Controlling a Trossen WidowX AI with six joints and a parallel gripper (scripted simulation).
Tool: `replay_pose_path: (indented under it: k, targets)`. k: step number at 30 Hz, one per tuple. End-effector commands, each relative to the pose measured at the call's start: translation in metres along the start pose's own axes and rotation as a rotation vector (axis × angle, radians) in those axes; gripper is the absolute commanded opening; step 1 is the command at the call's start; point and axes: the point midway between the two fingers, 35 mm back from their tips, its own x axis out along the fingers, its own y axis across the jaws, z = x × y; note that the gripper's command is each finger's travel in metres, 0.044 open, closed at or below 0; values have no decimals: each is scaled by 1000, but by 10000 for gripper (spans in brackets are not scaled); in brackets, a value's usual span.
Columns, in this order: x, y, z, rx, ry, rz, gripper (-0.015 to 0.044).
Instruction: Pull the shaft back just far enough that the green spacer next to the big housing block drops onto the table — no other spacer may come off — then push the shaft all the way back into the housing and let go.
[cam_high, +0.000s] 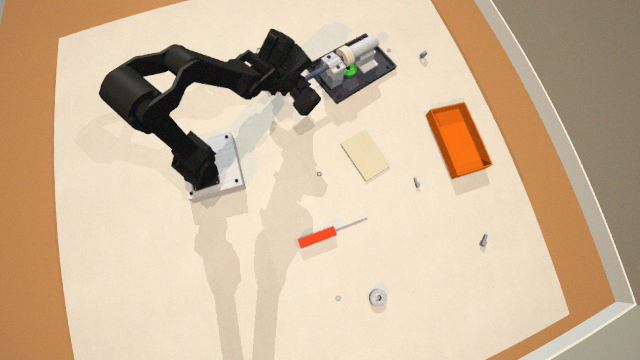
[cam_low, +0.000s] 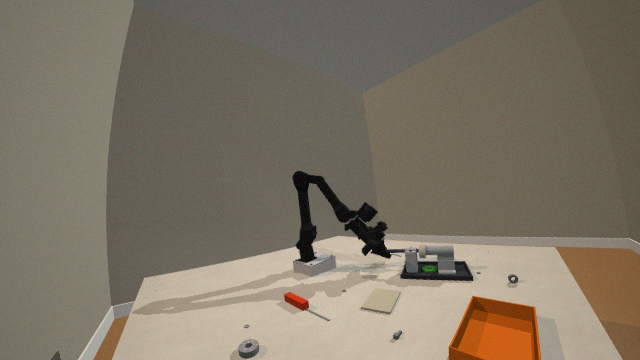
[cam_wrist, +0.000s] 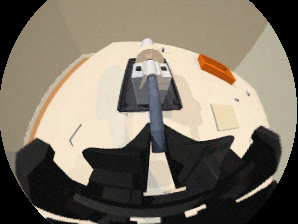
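Observation:
My gripper (cam_high: 307, 78) (cam_low: 389, 254) (cam_wrist: 154, 125) is shut on the blue-grey shaft (cam_high: 318, 73) (cam_low: 398, 250) (cam_wrist: 156, 107), near its outer end. The shaft runs into the top of the light grey support block (cam_high: 332, 75) (cam_low: 411, 262) (cam_wrist: 150, 85). Beyond it a cream spacer (cam_high: 345, 56) (cam_low: 422, 251) (cam_wrist: 149, 55) sits up in line between that block and the white cylindrical housing (cam_high: 366, 47) (cam_low: 441, 251) (cam_wrist: 146, 42). The green spacer (cam_high: 351, 71) (cam_low: 429, 269) lies flat, low on the dark base tray, between block and housing stand. It is hidden in the wrist view. The shaft's inner end is hidden.
The dark base tray (cam_high: 345, 95) (cam_low: 465, 276) (cam_wrist: 122, 107) carries the assembly. An orange bin (cam_high: 460, 140) (cam_low: 500, 330) (cam_wrist: 215, 69), a cream pad (cam_high: 365, 156) (cam_low: 381, 301) (cam_wrist: 225, 117), a red screwdriver (cam_high: 317, 237) (cam_low: 296, 301) and small loose hardware lie farther off.

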Motion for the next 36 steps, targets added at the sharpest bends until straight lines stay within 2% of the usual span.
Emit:
replay_pose_path:
  k: [1,36]
  targets:
    - [1,1,6,0,-10,4,0]
    - [10,1,15,0,-11,4,0]
